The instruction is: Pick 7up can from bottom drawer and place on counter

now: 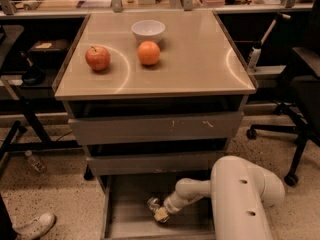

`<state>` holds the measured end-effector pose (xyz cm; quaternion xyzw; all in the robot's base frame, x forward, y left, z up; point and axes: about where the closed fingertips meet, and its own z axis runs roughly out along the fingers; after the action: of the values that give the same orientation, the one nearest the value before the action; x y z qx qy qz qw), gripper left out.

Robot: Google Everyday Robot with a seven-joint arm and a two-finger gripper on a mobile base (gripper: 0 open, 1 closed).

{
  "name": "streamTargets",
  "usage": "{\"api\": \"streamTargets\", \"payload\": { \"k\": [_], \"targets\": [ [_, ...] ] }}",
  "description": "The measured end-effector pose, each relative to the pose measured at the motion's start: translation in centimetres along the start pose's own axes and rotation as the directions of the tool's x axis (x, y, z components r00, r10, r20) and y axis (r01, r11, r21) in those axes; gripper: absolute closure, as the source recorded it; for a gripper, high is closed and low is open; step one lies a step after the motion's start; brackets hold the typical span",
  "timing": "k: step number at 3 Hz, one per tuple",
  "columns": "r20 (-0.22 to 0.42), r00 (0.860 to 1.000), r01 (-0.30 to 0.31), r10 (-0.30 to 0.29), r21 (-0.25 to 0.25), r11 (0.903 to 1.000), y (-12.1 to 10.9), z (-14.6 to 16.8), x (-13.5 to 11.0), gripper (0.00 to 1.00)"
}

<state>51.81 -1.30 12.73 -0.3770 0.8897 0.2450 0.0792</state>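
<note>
1. The counter (200,69) is a glossy beige square with a thin raised rim.
2. A white bowl (148,31) stands near its back edge, slightly left of the middle.
3. An orange (149,53) lies just in front of the bowl.
4. An apple (97,58) lies near the left edge, apart from the orange.
5. Below the counter, the bottom drawer (125,219) is open. The gripper (160,213) is low inside it, right beside the can (152,203).
</note>
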Motion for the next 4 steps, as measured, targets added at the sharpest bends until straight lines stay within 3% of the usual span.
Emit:
{"api": "streamTargets", "payload": {
  "k": [1,2,3,4],
  "targets": [
    [0.000,1.000,0.000,0.000,0.000,1.0000,0.0,0.0,0.0,1.00],
    [0.037,0.999,-0.013,0.014,-0.035,0.9993,2.2,-2.8,-0.6,1.00],
    [0.069,0.997,-0.036,0.040,-0.066,0.9972,4.8,-6.6,-0.9,1.00],
    [0.104,0.992,-0.064,0.070,-0.061,0.9961,6.2,-11.8,-0.8,1.00]
  ]
}}
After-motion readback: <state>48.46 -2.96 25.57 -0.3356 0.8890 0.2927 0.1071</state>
